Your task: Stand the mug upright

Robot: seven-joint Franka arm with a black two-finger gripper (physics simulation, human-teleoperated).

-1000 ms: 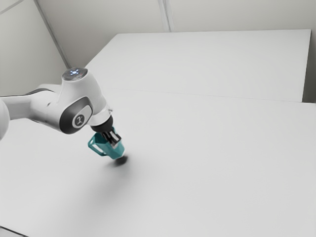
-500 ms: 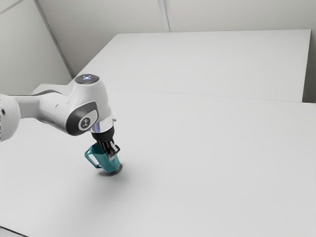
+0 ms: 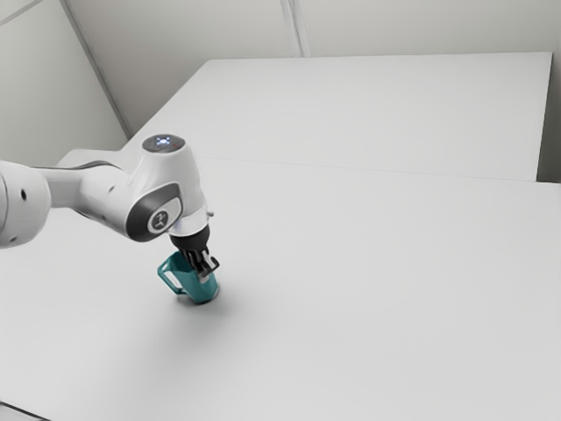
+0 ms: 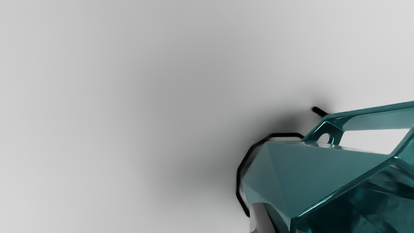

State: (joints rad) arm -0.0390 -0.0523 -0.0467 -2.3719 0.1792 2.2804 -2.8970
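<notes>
The black gripper (image 3: 204, 272) reaches down at the rim of the teal mug (image 3: 186, 279) in the exterior view, on the side away from its handle. The mug stands nearly upright, base low at the table, rim leaning slightly to the exterior view's left; I cannot tell whether the base is flat. In the wrist view the gripper (image 4: 280, 225) is shut on the wall of the mug (image 4: 300, 174), one grey finger (image 4: 258, 216) against the outside; the inner finger is mostly hidden. The mug's handle points away from the fingers.
The white table (image 3: 368, 289) stretches toward the exterior view's right, with a second white surface (image 3: 368, 114) behind it. A dark thin edge (image 3: 24, 410) crosses the lower left corner. Pale walls (image 3: 175, 31) stand at the back.
The mug went from raised and strongly tilted to low and more upright as my hand swung down. Since half a second ago, both have shifted slightly toward the exterior view's right.
</notes>
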